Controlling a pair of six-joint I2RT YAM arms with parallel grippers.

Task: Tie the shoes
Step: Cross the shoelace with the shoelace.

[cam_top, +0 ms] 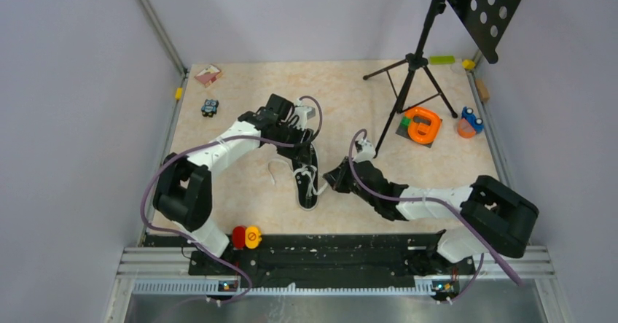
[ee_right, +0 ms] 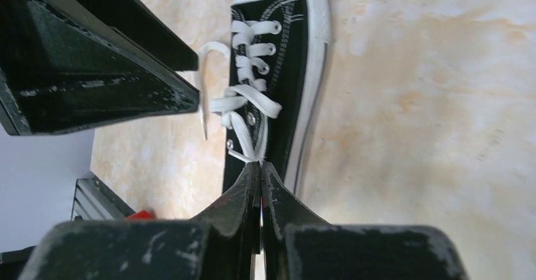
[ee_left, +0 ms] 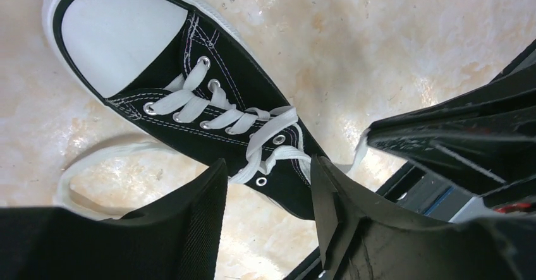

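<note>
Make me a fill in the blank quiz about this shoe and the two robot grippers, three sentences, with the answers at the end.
1. The black sneaker has a toe cap coloured ___.
2. The left gripper hangs over the sneaker with its jaws ___.
3. The right gripper is shut on a white ___.

Missing words: white; open; lace.

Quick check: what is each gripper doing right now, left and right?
Left gripper: jaws open, holding nothing.
Right gripper: jaws shut, pinching the white lace.
</note>
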